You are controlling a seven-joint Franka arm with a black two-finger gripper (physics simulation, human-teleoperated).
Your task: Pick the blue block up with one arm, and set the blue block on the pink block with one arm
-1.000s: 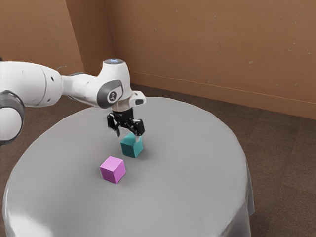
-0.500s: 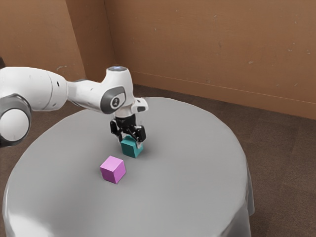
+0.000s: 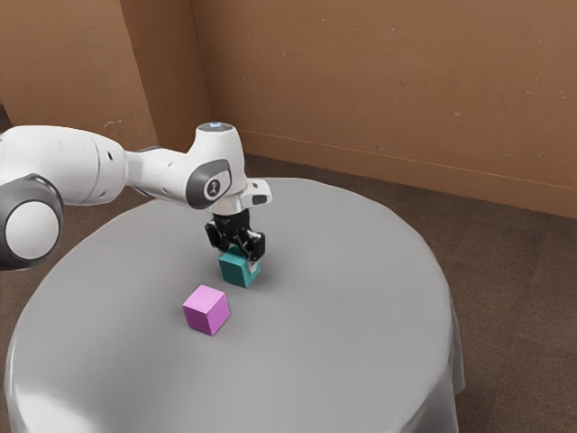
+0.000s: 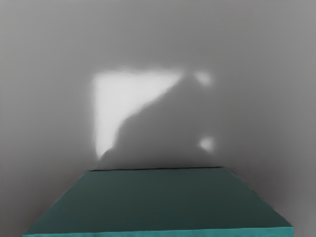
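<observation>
Two blocks are seen on the round grey tabletop [image 3: 361, 298]. The blue block [image 3: 238, 270], rendered in a teal shade, is set nearer the arm's reach. The pink block [image 3: 206, 309] is placed just beside it, toward the exterior view's lower left, and the two are not touching. The end effector [image 3: 237, 251] is lowered directly over the blue block, with its tips at the level of the block's upper edges. Whether it is closed on the block or merely set around it cannot be told from these pictures. The block appears to be resting on the tabletop, not raised.

In the wrist view, the block's flat top face is seen close under the hand, square to it.

The blue block is judged to be light and rigid, with flat, smooth sides that could slip under a weak pinch. It is best taken on two opposite vertical faces, near the middle of their height, so that it is kept level when carried. A level bottom face will be needed if it is to be set squarely on the pink block's small top.
</observation>
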